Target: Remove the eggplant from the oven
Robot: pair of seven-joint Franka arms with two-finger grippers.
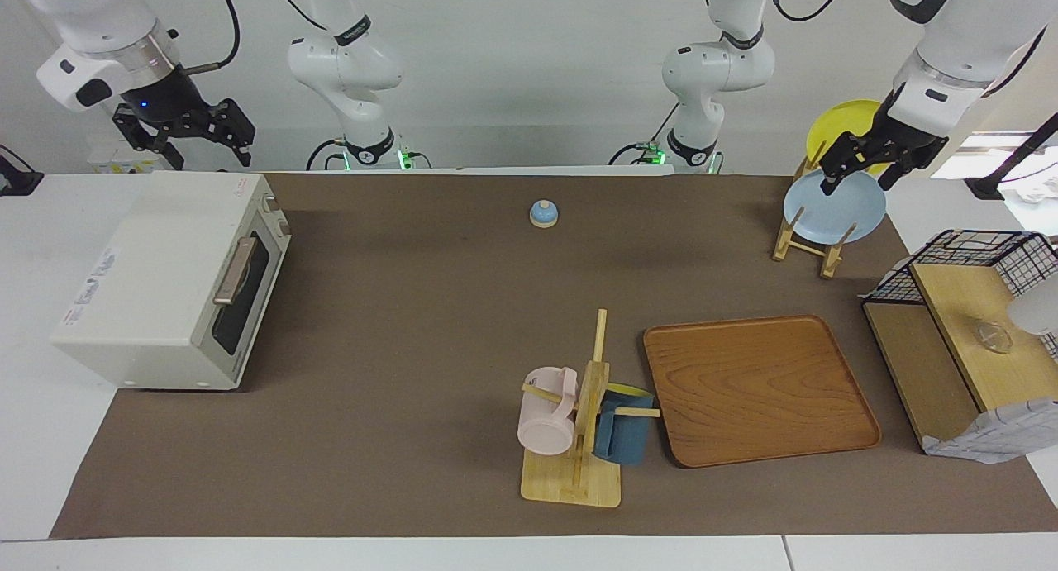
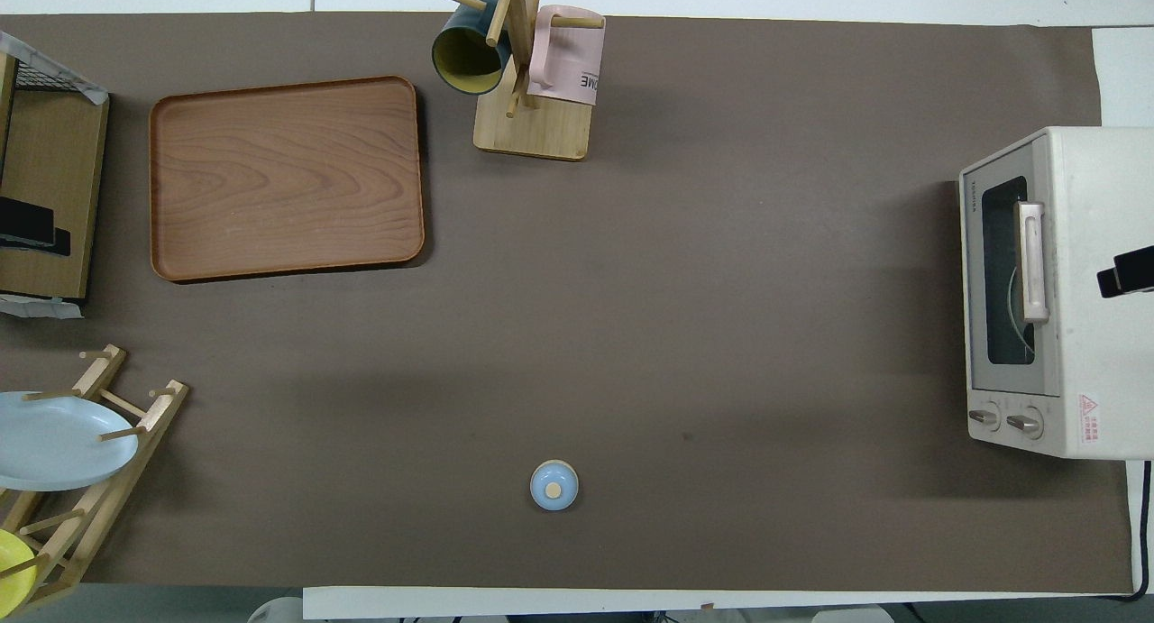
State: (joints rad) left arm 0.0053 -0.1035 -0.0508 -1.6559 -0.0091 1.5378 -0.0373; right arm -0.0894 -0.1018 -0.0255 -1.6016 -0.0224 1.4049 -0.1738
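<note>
Currently: no part of the task is done, as far as we can judge; both arms are raised at the top of the facing view.
Right gripper [image 1: 183, 131]: upper corner of the facing view at the right arm's end, in the air over the oven's [image 1: 157, 273] end nearest the robots. We read the fingers as spread. It holds nothing and touches nothing. In the overhead view only a dark tip of it shows at the frame edge, over the oven top.
Left gripper [image 1: 868, 159]: upper corner at the left arm's end, over the plate rack [image 1: 806, 239]. The fingers look spread and empty. One fingertip overlaps the blue plate [image 1: 839, 211] in the frame; we cannot tell whether they touch. We judge this arm to be waiting.
Bell [image 1: 543, 214]: upper middle of the frame, alone on the brown mat, well apart from both grippers.
Oven: mid-height at the frame edge on the right arm's end. Its door [image 1: 244, 294] is fully shut, with the bar handle [image 1: 234, 271] untouched.
Eggplant: not visible in either view. We assume it lies inside, hidden by the dark glass; unconfirmed.
Tray [image 1: 760, 389]: lower part of the frame, toward the left arm's end; a possible place to set the eggplant down.
Mug stand [image 1: 579, 439]: lower middle, just beside the tray, not involved.
Left to do: grasp the handle, swing the door down, reach in, lift the eggplant out. That is the whole task.
</note>
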